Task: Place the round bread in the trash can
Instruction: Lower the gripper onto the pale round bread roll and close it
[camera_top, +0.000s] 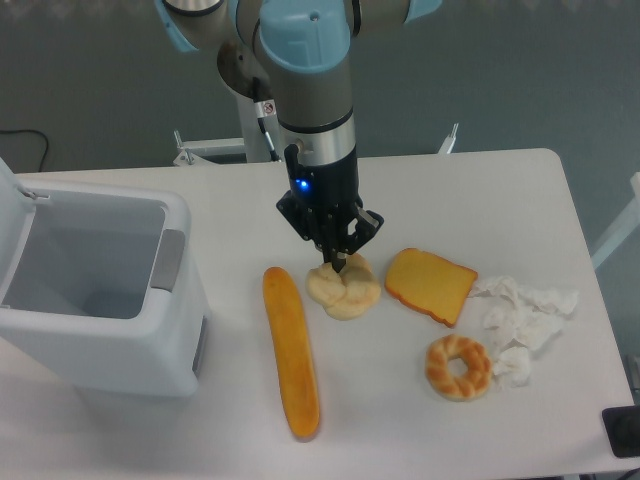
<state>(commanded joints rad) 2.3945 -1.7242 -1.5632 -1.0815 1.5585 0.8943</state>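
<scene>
A robot gripper (337, 262) hovers over the round bread (343, 287) at table centre, jaw opening hidden from view; next comes lifting it toward the open trash can (100, 300) at nine o'clock.

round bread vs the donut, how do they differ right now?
The round bread is pale cream, lumpy and solid; the donut is browner, ring-shaped with a hole. The round bread sits directly under the gripper, whose tips reach its top; the donut lies apart, nearer the front edge, beside crumpled tissue. Both rest on the white table and look similar in size.
</scene>
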